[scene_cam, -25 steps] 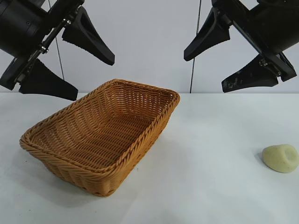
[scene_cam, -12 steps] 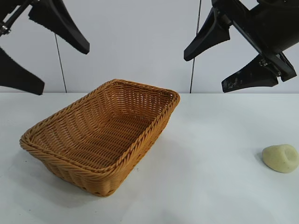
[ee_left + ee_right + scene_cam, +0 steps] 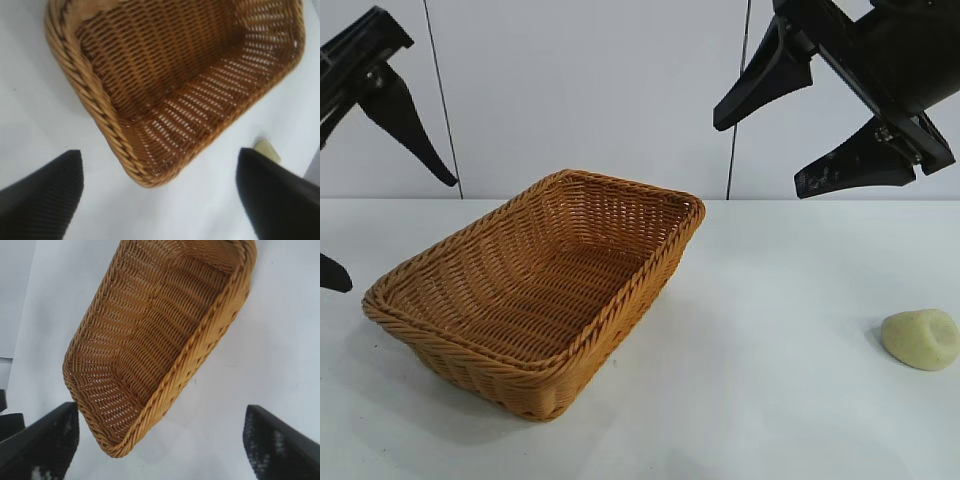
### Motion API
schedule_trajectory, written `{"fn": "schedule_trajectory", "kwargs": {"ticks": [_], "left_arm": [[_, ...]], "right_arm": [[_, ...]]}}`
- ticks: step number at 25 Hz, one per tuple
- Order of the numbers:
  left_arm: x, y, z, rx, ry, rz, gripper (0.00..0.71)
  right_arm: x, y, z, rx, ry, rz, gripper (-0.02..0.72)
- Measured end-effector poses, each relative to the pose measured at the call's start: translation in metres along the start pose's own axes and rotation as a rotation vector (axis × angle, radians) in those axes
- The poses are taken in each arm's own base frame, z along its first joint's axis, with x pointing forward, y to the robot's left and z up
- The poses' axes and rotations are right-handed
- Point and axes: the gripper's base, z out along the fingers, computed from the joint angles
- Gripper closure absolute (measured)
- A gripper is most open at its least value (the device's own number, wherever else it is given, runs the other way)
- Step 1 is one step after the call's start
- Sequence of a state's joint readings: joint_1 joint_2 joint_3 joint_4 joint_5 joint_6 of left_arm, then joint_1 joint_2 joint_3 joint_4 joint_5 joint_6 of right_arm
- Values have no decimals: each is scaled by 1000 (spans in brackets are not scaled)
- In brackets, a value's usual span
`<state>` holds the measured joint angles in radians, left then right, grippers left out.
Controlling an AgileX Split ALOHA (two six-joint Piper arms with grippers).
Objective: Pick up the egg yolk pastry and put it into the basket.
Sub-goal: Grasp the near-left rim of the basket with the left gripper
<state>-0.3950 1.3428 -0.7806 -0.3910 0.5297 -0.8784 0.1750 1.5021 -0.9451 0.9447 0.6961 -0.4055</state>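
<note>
The white counter (image 3: 770, 420) carries the wicker basket (image 3: 535, 290) at centre-left of the exterior frame, empty, its long axis running from lower left up toward the middle. The right gripper (image 3: 825, 120) hangs at upper right, fingers spread wide and holding nothing; the left gripper (image 3: 380, 170) sits at the far left edge, fingers likewise apart and empty. The egg yolk pastry (image 3: 921, 339) lies on the counter at the lower right edge, well apart from the basket, below the right gripper and somewhat further right. I'd judge the right arm much the nearer, needing a descent toward that corner.
</note>
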Motion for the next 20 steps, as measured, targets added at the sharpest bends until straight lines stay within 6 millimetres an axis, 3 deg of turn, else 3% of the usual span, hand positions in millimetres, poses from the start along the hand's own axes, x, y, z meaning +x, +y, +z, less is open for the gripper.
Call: {"fn": "schedule_trajectory", "kwargs": {"ticks": [8, 14, 20], "left_arm": [[-5, 13, 47, -138, 27, -155, 107], [16, 15, 82, -200, 34, -231, 119], [15, 24, 101, -255, -33, -252, 133]], "right_arm": [[0, 0, 0, 0, 0, 0, 66], [0, 0, 0, 0, 0, 0, 66], [0, 0, 0, 0, 0, 0, 66]]}}
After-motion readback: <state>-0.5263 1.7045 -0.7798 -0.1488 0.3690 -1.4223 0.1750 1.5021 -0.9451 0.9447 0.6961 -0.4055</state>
